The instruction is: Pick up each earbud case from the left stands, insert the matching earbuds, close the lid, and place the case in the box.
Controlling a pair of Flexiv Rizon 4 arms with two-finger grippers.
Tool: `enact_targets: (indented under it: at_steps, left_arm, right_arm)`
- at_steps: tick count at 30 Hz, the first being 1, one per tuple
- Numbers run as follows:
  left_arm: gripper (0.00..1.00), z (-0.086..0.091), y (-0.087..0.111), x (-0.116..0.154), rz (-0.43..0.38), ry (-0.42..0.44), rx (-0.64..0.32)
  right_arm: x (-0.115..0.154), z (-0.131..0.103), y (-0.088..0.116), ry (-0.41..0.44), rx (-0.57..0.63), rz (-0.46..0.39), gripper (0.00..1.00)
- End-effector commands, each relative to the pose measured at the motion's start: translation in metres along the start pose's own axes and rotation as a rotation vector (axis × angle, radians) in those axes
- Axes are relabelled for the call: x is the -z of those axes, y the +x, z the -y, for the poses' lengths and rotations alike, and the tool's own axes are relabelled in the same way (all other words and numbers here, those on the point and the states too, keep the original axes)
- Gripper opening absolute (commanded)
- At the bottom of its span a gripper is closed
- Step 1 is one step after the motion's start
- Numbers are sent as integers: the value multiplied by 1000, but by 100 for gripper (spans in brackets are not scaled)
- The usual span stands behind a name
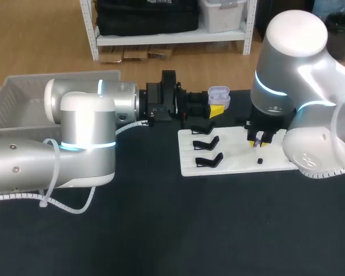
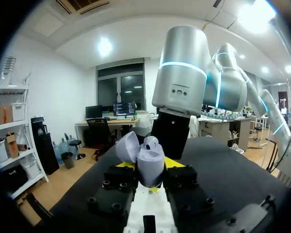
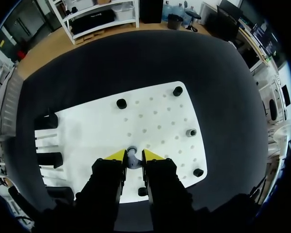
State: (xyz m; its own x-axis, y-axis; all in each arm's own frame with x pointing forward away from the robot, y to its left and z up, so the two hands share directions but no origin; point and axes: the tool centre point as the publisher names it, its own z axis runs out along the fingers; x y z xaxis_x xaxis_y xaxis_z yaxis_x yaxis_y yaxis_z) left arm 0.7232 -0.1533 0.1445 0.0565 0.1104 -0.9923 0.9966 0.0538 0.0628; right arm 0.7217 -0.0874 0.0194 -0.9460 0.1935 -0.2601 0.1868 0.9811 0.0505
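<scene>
The earbud case, pale lavender with its lid standing open, is held above the table near the far edge of the white board, not on any stand. The left gripper has it by the lower body: in the left wrist view the case sits between the two yellow tips, which touch it from both sides, so this claw is closed on it at about the width of the case. A small grey earbud is on the white board, and the right gripper stands over it pointing straight down, the yellow tips nearly together and pressing the earbud from two sides. In the head view this gripper is low over the board's middle. Several black pegs stand on the board, well apart from each other, and the black stands line its left side. The pale box lies at the far left of the dark table, behind the left arm.
</scene>
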Motion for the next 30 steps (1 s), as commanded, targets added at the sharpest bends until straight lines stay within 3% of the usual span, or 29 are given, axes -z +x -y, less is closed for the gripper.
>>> enact_targets:
  at_steps: [1, 9, 17, 25, 30]
  left_arm:
    - [0, 0, 1, 0, 5, -3, -3]
    - [0, 0, 1, 0, 5, -3, -3]
    - [0, 0, 1, 0, 5, -3, -3]
    - [0, 0, 1, 0, 5, -3, -3]
    - [0, 0, 1, 0, 5, -3, -3]
  right_arm:
    - [8, 1, -2, 2, -1, 1, 0]
    - [35, 6, -3, 0, 29, -29, 0]
    - [104, 19, 14, 5, 271, -110, 0]
    - [179, -7, 22, -29, 468, -101, 0]
    - [212, -34, 19, -66, 547, -65, 0]
